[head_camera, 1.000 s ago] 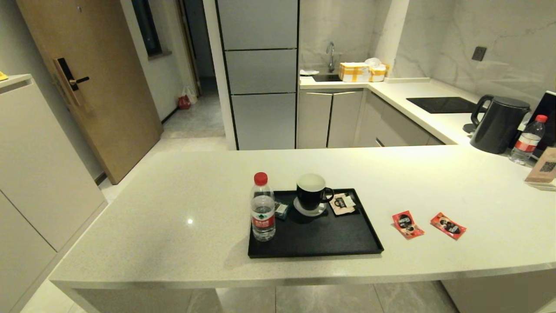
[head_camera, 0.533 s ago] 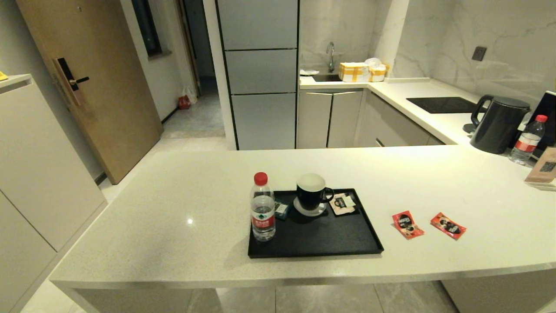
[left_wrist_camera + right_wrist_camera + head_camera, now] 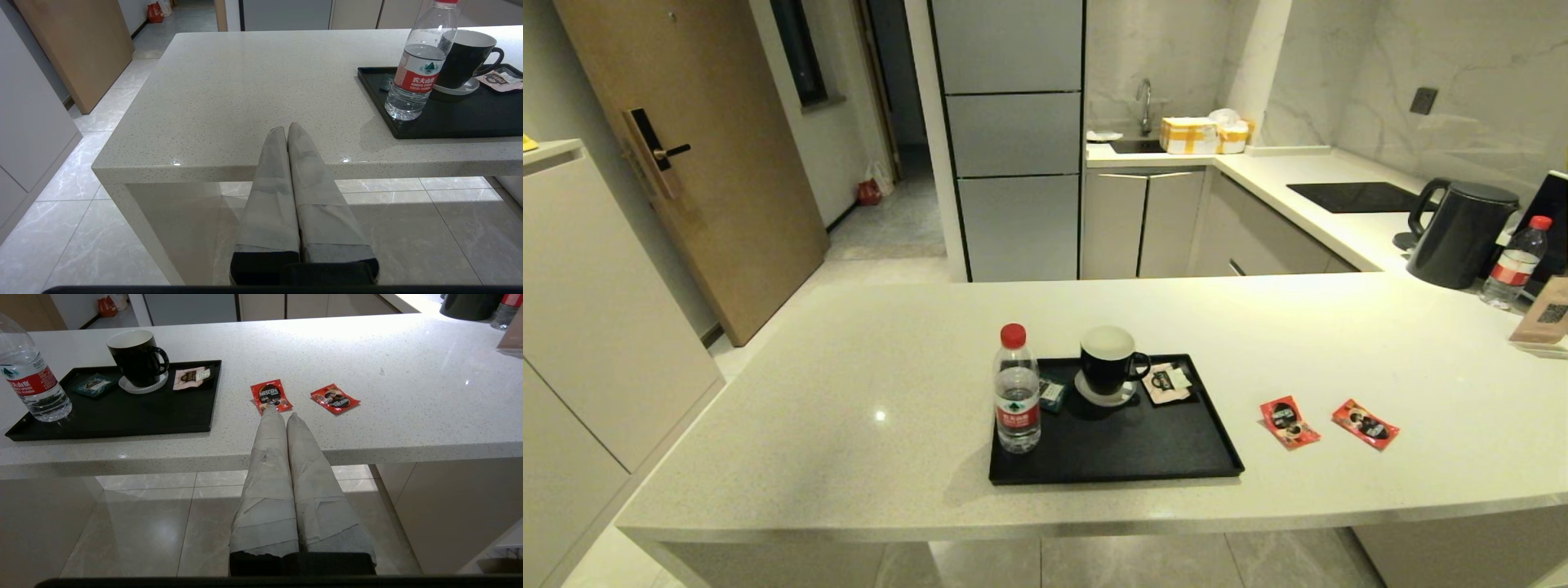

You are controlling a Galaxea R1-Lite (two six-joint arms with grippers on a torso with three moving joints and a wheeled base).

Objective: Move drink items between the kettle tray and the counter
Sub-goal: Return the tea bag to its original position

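Two red foil sachets [image 3: 1289,422] [image 3: 1365,424], each bearing a dark round picture, are lying flat on the cream tabletop [image 3: 849,408] at lower right of the head view, beside one black tray [image 3: 1119,457], while left hand [image 3: 287,127] and right hand [image 3: 282,413] are sitting pinched closed, empty.

dim, warm indoor light from above. bright glare washes the far right of the counter [image 3: 1339,327]; a small glint sits near its left. the bottle [image 3: 1017,392] throws a soft shadow toward the near left. edges bow; all sharp.
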